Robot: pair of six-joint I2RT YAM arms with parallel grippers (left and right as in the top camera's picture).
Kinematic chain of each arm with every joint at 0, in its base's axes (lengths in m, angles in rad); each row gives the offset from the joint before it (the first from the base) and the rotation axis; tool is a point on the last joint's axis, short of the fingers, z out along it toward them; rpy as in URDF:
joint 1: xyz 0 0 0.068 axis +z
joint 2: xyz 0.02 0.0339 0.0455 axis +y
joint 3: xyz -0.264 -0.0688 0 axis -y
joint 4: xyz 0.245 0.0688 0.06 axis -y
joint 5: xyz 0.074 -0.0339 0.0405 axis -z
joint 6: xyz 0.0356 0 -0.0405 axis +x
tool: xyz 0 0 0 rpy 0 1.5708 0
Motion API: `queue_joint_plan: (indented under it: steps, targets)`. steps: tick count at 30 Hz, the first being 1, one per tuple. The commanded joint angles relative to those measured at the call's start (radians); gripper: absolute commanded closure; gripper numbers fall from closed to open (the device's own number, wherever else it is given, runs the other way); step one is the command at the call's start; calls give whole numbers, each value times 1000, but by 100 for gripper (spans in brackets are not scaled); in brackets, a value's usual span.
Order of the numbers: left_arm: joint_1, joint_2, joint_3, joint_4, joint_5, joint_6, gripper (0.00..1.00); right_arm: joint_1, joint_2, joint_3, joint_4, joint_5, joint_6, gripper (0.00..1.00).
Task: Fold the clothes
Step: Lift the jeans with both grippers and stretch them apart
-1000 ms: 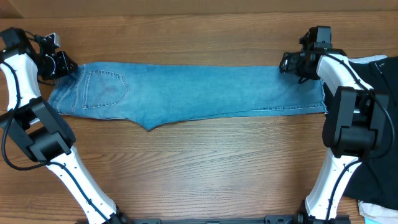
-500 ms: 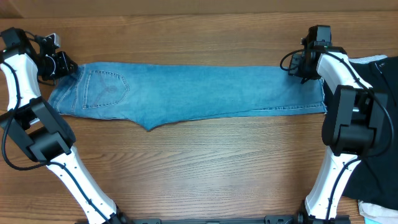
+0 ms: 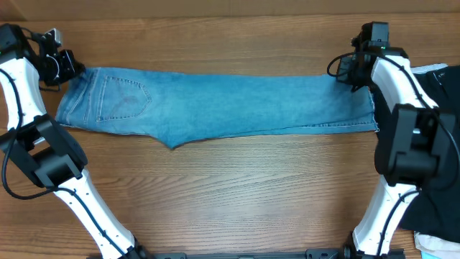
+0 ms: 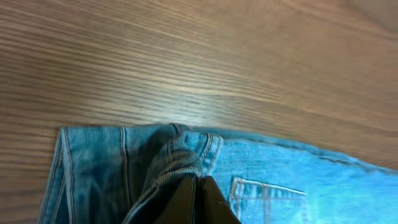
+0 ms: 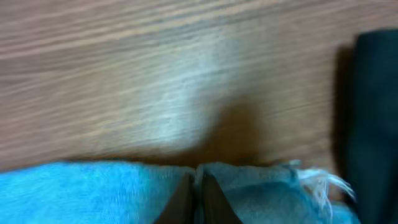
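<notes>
Overhead: jeans [image 3: 230,108] lie flat across the upper frame, long axis left-right, waistband left, hems right; left gripper [image 3: 70,67] is clamped on the top waistband corner, right gripper [image 3: 351,70] on the top hem corner. Fold probably goes toward lower frame.

Jeans [image 3: 215,108] spread flat along the far half of the table [image 3: 230,194], waistband left, hems right. At the far waistband corner, left gripper [image 3: 72,68] clamped on; at the far hem corner, right gripper [image 3: 352,72] likewise. Just right of the hems, a second garment [image 3: 449,93].
</notes>
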Motion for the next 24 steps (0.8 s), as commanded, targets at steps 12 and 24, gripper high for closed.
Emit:
queue_joint_plan:
  steps: [12, 24]
  targets:
    - [-2, -349, 37, -447, -39, -61, 96, -7, -312, 39, -447, -135, 31, 96]
    - [-24, -372, -28, -696, -318, -232, 96, -6, -333, 35, -839, -164, 27, 96]
